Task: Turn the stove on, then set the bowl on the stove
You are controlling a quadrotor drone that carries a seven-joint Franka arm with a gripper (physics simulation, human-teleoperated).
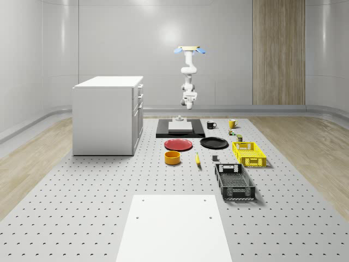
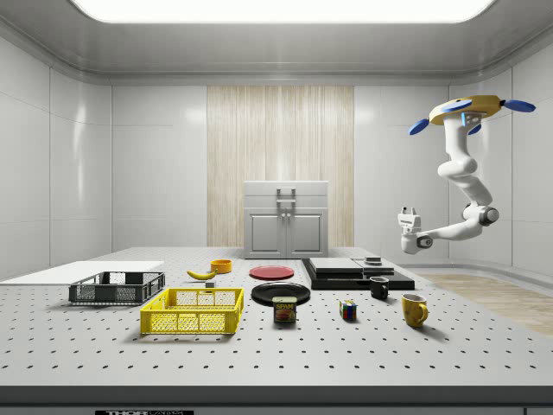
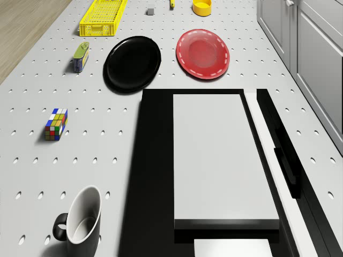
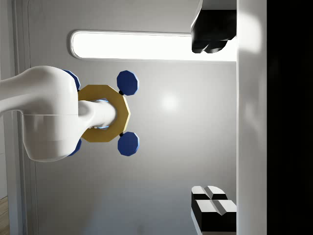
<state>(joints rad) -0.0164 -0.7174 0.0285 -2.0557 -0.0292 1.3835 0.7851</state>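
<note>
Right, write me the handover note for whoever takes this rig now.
Gripper: open, empty, turned upward in the air near the far end of the stove.
Drone: hovers high above that spot.
Bowl: on the table, beside the red plate, apart from the stove.
Done: nothing visible; cannot tell whether the stove is on.
Left: switch the stove on, then fetch the bowl and set it on the stove.

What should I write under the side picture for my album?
Drone hovers beside the stove, gripper pointing up.
</note>
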